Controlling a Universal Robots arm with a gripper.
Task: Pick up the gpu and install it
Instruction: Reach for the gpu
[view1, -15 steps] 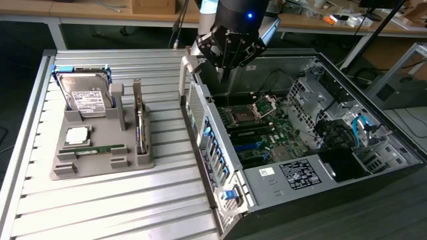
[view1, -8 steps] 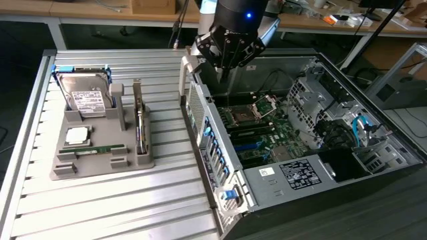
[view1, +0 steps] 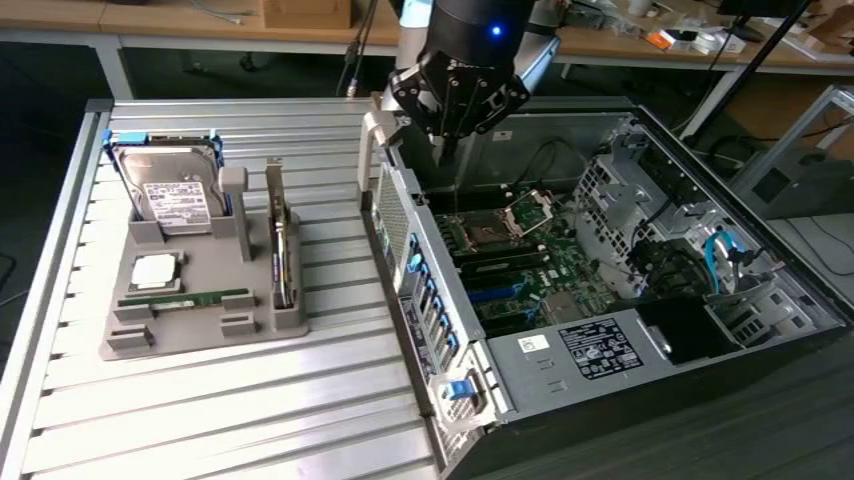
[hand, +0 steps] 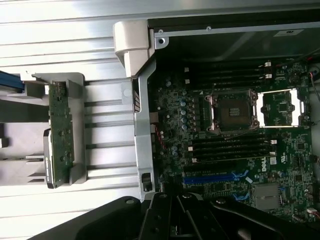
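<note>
Exterior view: pincer (view1: 445, 158) above case (view1: 395, 205)

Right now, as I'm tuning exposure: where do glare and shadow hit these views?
Exterior view: glare whitens the slatted table near the grey holder; the case is dim inside. Wrist view: the table's slats glare white, the motherboard and gpu evenly lit.

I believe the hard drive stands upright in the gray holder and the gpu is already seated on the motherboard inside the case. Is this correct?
Not quite. The hard drive does stand upright in the gray holder, but the gpu is not on the motherboard: the exterior view shows it standing on edge in that same holder, outside the case.
</note>
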